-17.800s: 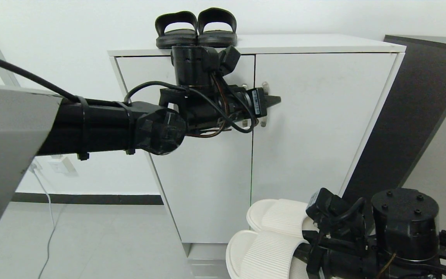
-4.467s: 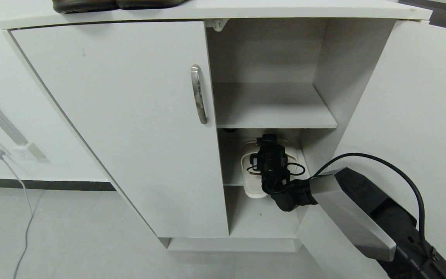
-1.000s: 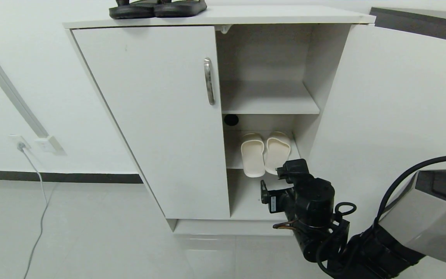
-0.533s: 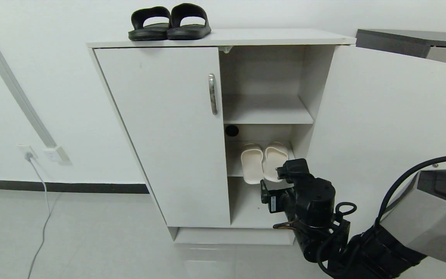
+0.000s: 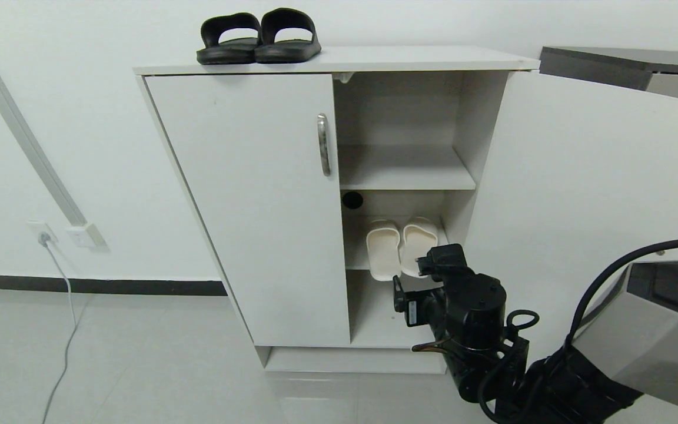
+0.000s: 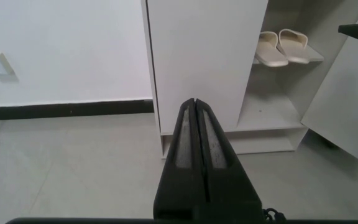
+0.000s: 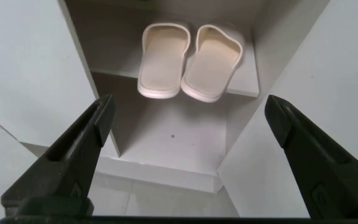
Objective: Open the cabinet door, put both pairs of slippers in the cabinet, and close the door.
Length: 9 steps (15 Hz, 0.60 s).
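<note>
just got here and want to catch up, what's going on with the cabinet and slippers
The robot is stowing slippers in the cabinet. The right door stands open and the white slippers lie side by side in the middle compartment. The right hand hangs open and empty in front of the opening, low down. The left hand is shut on nothing, back from the cabinet. The black slippers sit on the cabinet top, not yet put inside.

Before the cabinet [image 5: 245, 200], the right arm [image 5: 474, 318] was black, with a round motor housing, looped black cables and a grey shell. The left gripper [image 6: 194, 107] had black fingers with grey pads [image 6: 183, 146].
</note>
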Available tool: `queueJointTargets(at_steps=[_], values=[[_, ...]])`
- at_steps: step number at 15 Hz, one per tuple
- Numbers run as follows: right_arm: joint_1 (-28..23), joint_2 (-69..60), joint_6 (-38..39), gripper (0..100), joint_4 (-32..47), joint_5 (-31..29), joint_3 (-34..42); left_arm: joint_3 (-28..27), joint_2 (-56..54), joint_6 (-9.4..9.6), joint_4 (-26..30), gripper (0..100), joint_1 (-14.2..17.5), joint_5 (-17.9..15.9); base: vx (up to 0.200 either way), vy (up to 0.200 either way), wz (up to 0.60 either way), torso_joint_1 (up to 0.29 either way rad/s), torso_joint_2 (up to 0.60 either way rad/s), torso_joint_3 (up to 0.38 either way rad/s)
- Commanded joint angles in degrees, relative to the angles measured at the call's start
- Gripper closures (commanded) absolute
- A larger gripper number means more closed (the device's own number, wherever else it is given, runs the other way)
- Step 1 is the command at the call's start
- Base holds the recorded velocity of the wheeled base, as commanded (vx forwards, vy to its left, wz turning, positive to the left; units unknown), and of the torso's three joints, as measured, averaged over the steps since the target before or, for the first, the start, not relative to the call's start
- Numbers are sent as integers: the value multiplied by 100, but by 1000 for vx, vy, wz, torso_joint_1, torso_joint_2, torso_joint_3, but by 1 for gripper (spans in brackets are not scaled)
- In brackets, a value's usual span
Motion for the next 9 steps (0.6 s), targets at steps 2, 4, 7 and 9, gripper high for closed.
queueJointTargets(at_steps=[2, 4, 7, 9], values=[[22, 44, -1, 0, 3, -1, 38, 1, 9, 1, 2, 100, 0, -6, 0, 0, 0, 0, 0, 0], [13, 53, -1, 0, 3, -1, 38, 1, 9, 1, 2, 100, 0, 3, 0, 200, 0, 5, 0, 7], [13, 53, -1, 0, 3, -1, 47, 1, 9, -8, 2, 100, 0, 3, 0, 200, 0, 7, 1, 4], [13, 53, -1, 0, 3, -1, 47, 1, 9, -8, 2, 100, 0, 3, 0, 200, 0, -5, 5, 2]])
